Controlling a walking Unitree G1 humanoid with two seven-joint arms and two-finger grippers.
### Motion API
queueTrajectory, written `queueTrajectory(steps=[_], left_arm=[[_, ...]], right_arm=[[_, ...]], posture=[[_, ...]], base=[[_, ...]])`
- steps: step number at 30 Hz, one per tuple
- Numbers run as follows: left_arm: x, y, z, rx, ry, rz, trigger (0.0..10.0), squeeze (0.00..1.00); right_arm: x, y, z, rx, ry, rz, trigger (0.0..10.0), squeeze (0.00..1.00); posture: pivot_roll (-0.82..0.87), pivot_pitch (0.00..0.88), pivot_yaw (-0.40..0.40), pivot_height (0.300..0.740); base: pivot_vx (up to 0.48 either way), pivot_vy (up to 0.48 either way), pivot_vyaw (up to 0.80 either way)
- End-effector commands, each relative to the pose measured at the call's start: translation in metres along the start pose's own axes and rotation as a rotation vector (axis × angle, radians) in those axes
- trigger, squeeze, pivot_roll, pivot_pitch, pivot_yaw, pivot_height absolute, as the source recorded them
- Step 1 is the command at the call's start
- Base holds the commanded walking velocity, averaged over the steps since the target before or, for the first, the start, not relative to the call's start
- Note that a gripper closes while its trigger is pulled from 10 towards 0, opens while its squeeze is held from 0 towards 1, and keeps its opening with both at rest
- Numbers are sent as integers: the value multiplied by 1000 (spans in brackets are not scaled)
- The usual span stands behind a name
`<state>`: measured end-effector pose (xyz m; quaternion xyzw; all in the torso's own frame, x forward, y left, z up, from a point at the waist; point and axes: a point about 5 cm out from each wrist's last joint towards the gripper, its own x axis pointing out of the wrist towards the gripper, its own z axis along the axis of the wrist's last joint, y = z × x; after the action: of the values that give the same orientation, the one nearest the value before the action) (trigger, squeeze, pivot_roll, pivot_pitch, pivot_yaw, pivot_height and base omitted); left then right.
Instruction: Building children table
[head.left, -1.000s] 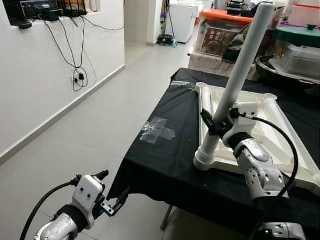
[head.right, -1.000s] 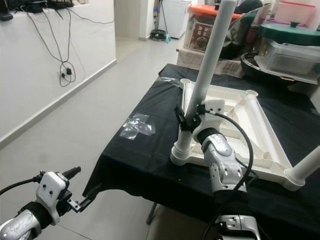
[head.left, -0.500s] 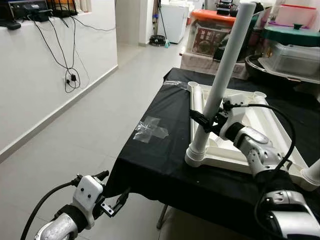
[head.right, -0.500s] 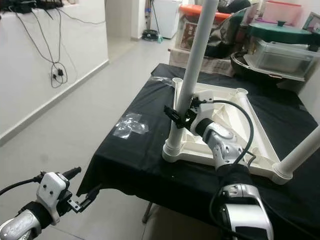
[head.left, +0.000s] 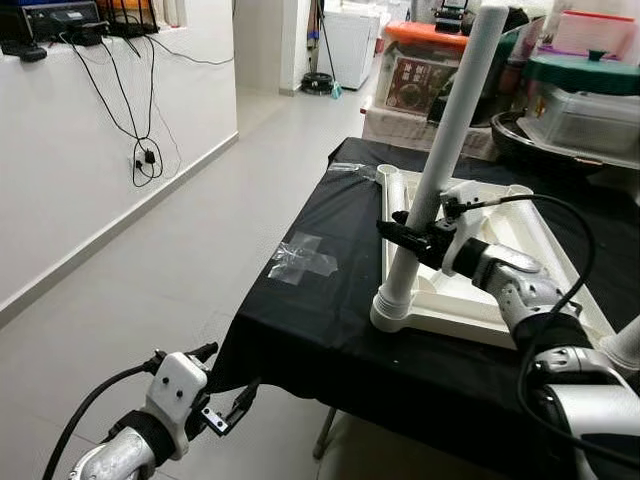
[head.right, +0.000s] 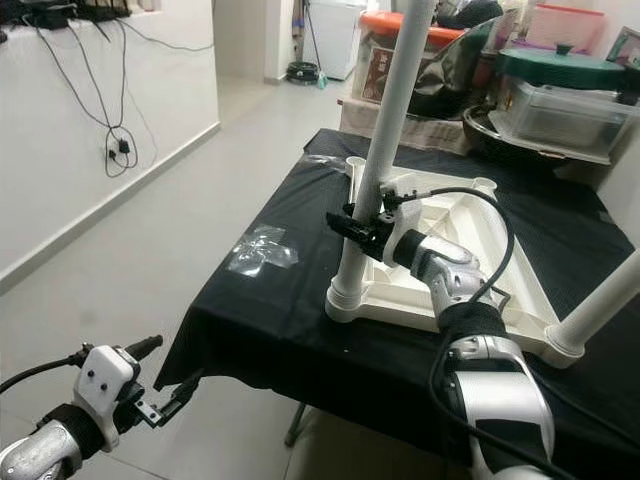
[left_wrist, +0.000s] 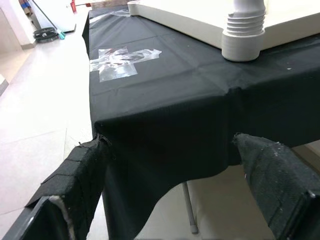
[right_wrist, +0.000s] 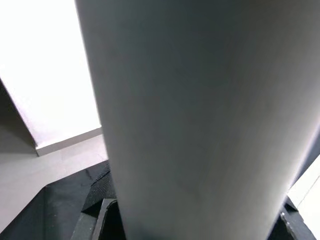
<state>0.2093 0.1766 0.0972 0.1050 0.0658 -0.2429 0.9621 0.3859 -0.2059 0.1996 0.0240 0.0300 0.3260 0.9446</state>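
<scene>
Low at the left, the left claw (head.left: 232, 411) hangs idle off the edge of the black-draped surface (head.left: 330, 330), its fingers apart. Further right, the right claw (head.left: 402, 236) is clamped on a white leg (head.left: 440, 180) standing upright in the near corner socket of the upturned tabletop (head.left: 470, 305). Judging by this, leg fitting is under way; next the leg likely needs screwing further in and seating firmly.
</scene>
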Motion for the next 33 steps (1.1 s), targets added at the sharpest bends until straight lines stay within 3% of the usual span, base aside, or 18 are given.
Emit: queueTrajectory(steps=[1, 4, 6, 8, 10, 12, 13, 14, 15, 16, 17, 18, 21, 23, 29, 30, 32, 33], left_arm=[[-1, 0, -2, 17, 15, -14, 10000, 0], [-2, 0, -3, 18, 16, -14, 10000, 0], [-2, -1, -3, 18, 14, -13, 10000, 0], [-2, -1, -3, 18, 14, -13, 10000, 0], [-1, -1, -3, 15, 13, -11, 10000, 0], [-1, -2, -3, 14, 14, -11, 10000, 0], [-1, -2, -3, 14, 14, -11, 10000, 0], [-1, -3, -3, 8, 13, -6, 10000, 0], [-1, -3, -3, 5, 13, -3, 10000, 0], [-1, -3, -3, 4, 13, -1, 10000, 0], [-1, -3, -3, 4, 13, -1, 10000, 0], [0, -3, -3, 3, 11, 2, 10000, 0], [0, -3, -3, 2, 11, 2, 10000, 0], [1, -3, -2, 2, 8, 12, 10000, 0], [0, -2, -2, -1, 8, 35, 10000, 0], [-1, -3, -3, -4, 11, 40, 10000, 0], [-2, -3, -5, -6, 13, 42, 10000, 0], [-3, -4, -5, -7, 16, 43, 10000, 0]], right_arm=[[-3, -7, -1, 19, 14, -59, 0, 0], [-3, -11, -1, 33, -1, -115, 0, 0], [0, -15, -5, 57, -18, -288, 0, 0], [0, -15, -5, 57, -18, -288, 0, 0], [1, -18, -14, 86, -12, -517, 0, 0], [1, -17, -22, 74, 7, -653, 0, 0], [1, -17, -22, 74, 7, -653, 0, 0], [9, 3, -42, 114, 32, -868, 0, 0], [16, 19, -47, 141, 29, -914, 0, 0], [22, 33, -49, 164, 22, -938, 0, 0], [22, 33, -49, 164, 22, -938, 0, 0], [35, 53, -46, 166, 4, -952, 0, 0], [39, 58, -44, 164, -1, -952, 0, 0], [57, 72, -36, 135, -3, -899, 0, 0], [65, 77, -33, 110, 10, -859, 0, 0], [65, 76, -35, 115, 26, -855, 10000, 0], [65, 75, -36, 107, 43, -839, 10000, 0], [64, 72, -35, 111, 31, -836, 10000, 149]], posture=[[40, 0, -111, 740], [38, 0, -112, 740], [37, 0, -114, 740], [37, 0, -114, 740], [35, 0, -114, 740], [35, 0, -114, 740], [35, 0, -114, 740], [37, 0, -115, 740], [40, 0, -113, 740], [40, 0, -114, 740], [40, 0, -114, 740], [42, 0, -116, 740], [42, 0, -116, 740], [51, 0, -136, 740], [57, 0, -147, 740], [58, 0, -150, 740], [59, 0, -151, 740], [59, 0, -151, 740]], base=[[0, 0, 0], [0, 0, 0], [0, 0, 0], [0, 0, 0], [0, 0, 0], [0, 0, 0], [0, 0, 0], [0, 0, 0], [0, 0, 0], [0, 0, 0], [0, 0, 0], [0, 0, 0], [0, 0, 0], [0, 0, 0], [0, 0, 0], [0, 0, 0], [0, 0, 0], [0, 0, 0]])
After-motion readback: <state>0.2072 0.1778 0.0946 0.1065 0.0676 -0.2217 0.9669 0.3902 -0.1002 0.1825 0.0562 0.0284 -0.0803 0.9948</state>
